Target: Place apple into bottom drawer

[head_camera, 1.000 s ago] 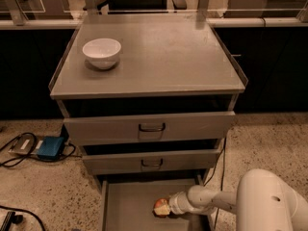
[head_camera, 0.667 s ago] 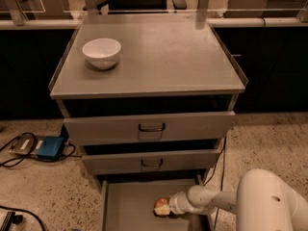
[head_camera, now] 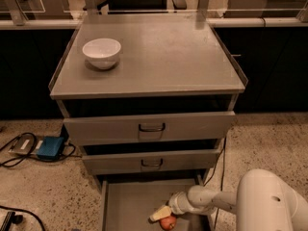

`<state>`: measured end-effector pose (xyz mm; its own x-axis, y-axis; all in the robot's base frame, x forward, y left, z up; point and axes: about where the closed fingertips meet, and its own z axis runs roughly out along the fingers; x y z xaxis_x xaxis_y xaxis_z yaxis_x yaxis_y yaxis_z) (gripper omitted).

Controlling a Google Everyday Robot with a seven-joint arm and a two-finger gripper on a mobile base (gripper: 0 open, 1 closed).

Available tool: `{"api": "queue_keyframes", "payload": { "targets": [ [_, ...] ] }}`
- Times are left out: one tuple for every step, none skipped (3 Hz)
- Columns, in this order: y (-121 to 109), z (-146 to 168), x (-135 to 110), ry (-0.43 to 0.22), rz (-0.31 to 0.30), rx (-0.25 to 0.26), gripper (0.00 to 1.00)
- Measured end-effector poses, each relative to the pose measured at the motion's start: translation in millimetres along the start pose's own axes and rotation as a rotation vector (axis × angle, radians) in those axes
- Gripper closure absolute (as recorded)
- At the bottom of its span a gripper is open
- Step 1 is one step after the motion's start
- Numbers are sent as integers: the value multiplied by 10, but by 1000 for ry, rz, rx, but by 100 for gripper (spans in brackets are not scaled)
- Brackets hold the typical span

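Note:
The small red-orange apple (head_camera: 168, 222) lies low in the open bottom drawer (head_camera: 127, 201), near its front right, at the bottom edge of the camera view. My gripper (head_camera: 161, 214) reaches in from the right on a white arm (head_camera: 211, 200) and sits just above and left of the apple, touching or almost touching it. The bottom drawer is pulled out, and its flat grey floor shows to the left of the apple.
Two upper grey drawers with black handles (head_camera: 151, 127) are slightly pulled out above. A white bowl (head_camera: 101, 52) stands on the cabinet top (head_camera: 163, 57). A blue box with cables (head_camera: 49, 147) lies on the floor to the left. My white arm housing (head_camera: 272, 203) fills the lower right.
The apple now sits lower and a little further right in the drawer, toward its front. The gripper tip now shows above the apple rather than in front of it.

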<state>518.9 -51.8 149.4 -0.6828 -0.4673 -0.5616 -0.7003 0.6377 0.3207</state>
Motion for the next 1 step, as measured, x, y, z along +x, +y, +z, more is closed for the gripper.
{"api": "queue_keyframes", "payload": {
  "targets": [
    [0, 0, 0, 0, 0, 0, 0]
  ]
}}
